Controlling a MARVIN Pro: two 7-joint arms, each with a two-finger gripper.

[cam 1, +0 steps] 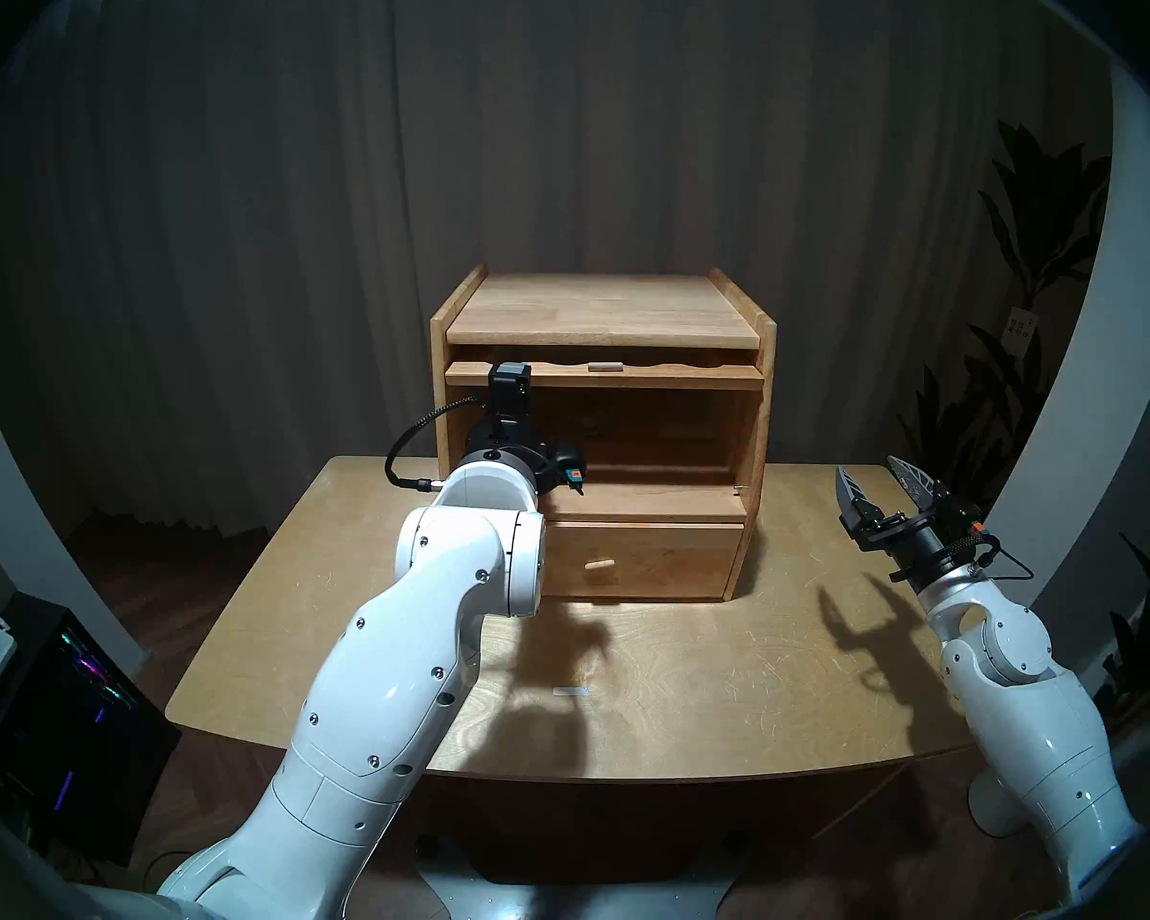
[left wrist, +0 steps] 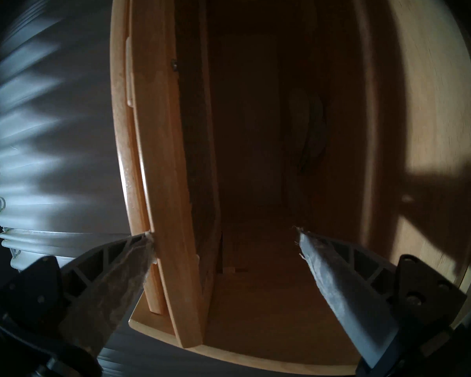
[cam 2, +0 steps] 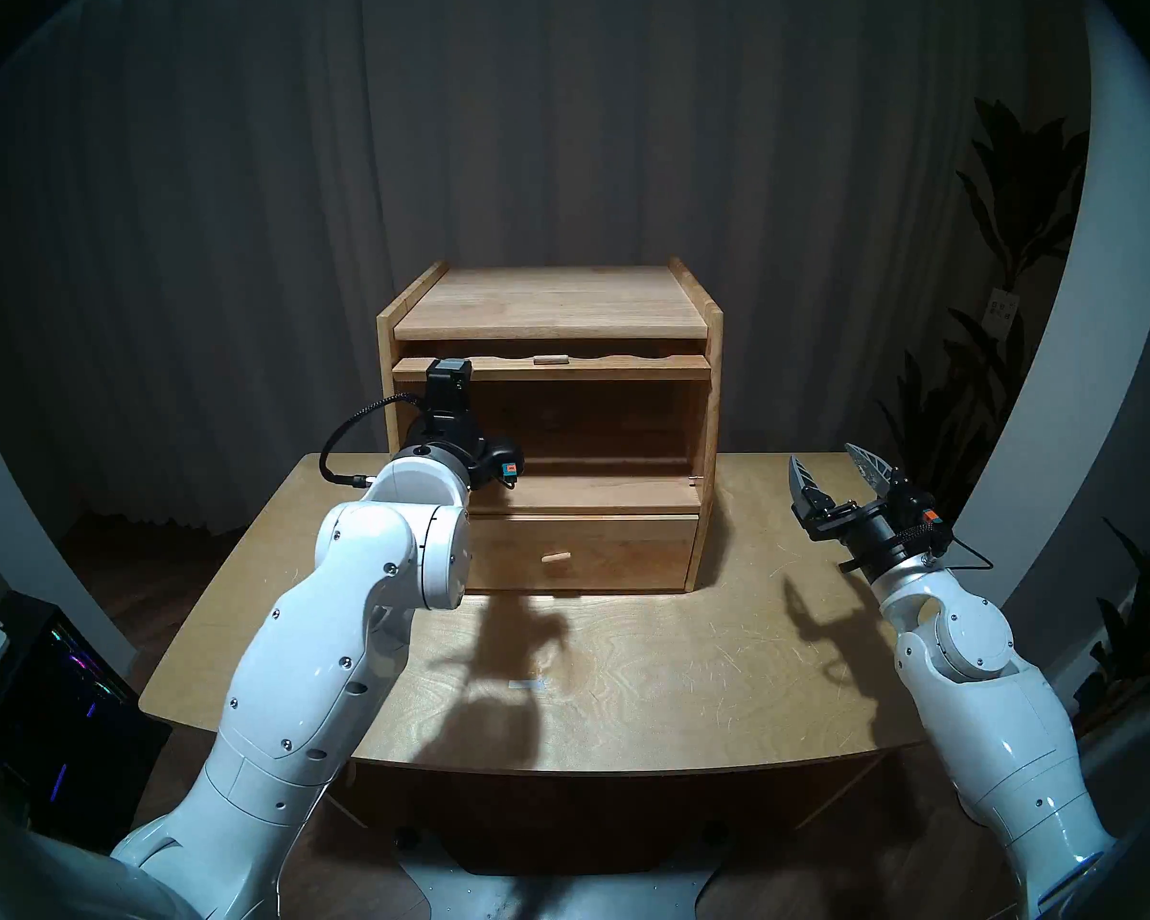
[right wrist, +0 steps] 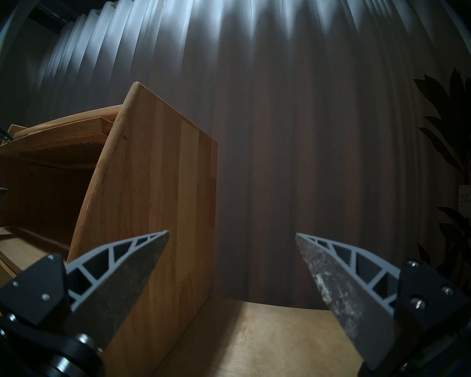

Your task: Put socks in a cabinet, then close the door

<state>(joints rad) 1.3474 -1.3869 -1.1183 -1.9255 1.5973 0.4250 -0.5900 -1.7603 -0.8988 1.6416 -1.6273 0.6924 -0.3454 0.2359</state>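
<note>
The socks (left wrist: 309,129) lie dimly at the far back of the cabinet (cam 1: 599,308), so closing remains: the left gripper (left wrist: 223,240), fingers spread and empty, must catch the raised door (cam 1: 665,375), while the right gripper (cam 1: 881,484) waits released.

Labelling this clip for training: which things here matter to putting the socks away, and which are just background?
Job: cabinet, its raised door, dim bundle inside (likely the socks), open left gripper.
Background: drawer, table, plant, computer, open right gripper.
</note>
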